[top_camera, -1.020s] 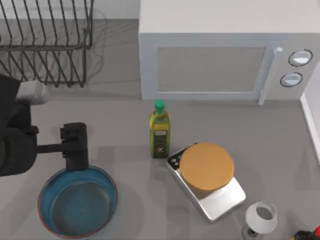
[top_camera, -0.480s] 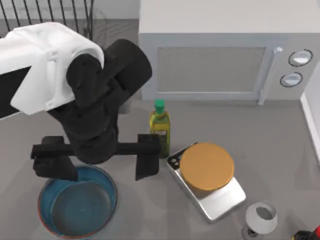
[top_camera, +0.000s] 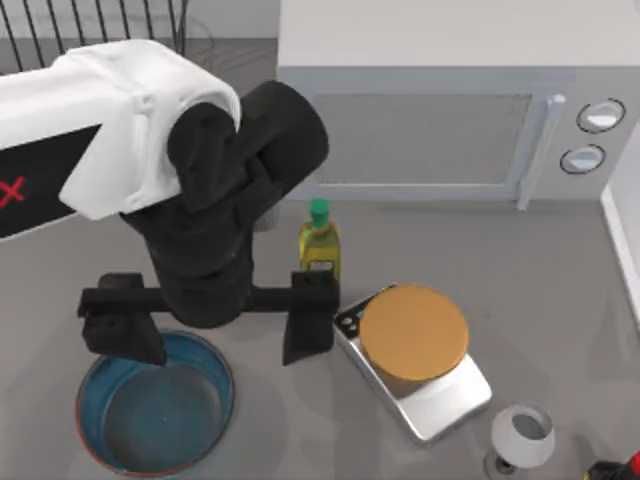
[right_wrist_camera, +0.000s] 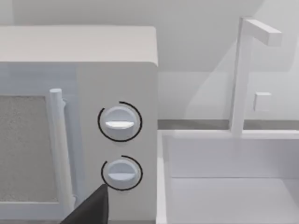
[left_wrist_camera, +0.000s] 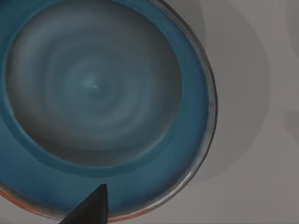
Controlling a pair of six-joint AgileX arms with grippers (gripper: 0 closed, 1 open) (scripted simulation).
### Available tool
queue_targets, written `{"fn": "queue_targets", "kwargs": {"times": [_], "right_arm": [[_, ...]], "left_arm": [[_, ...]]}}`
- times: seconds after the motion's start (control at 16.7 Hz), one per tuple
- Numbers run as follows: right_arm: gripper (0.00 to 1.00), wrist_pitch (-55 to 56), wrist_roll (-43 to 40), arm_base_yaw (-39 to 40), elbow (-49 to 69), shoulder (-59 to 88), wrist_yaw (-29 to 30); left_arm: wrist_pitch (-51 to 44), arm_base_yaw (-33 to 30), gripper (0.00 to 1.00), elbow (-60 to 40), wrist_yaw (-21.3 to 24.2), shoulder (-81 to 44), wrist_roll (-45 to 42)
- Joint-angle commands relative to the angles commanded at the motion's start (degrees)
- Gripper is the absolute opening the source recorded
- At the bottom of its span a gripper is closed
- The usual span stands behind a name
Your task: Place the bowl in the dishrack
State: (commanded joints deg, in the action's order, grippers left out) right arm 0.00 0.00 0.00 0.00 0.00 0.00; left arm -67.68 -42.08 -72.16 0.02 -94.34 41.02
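Left pincer (top_camera: 210, 325) hovered spread wide above the bowl (top_camera: 155, 405), near-left on the grey bench (top_camera: 560, 270). Its wrist camera looked into the bowl's blue inside (left_wrist_camera: 93, 93). The right wrist camera faced the microwave (right_wrist_camera: 77, 121) dials. The dishrack (top_camera: 100, 22) stood far left.

Microwave (top_camera: 440, 125) rear; bottle (top_camera: 319, 245) beside orange-topped scale (top_camera: 413, 358); wine glass (top_camera: 522, 436) near front edge.
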Motion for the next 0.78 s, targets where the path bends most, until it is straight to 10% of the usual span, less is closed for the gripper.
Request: {"fn": "queue_targets", "kwargs": {"times": [0.78], "right_arm": [[1.0, 0.0, 0.0, 0.0, 0.0, 0.0, 0.0]], "left_arm": [[22.7, -0.1, 1.0, 15.2, 0.0, -7.6, -0.2]]}}
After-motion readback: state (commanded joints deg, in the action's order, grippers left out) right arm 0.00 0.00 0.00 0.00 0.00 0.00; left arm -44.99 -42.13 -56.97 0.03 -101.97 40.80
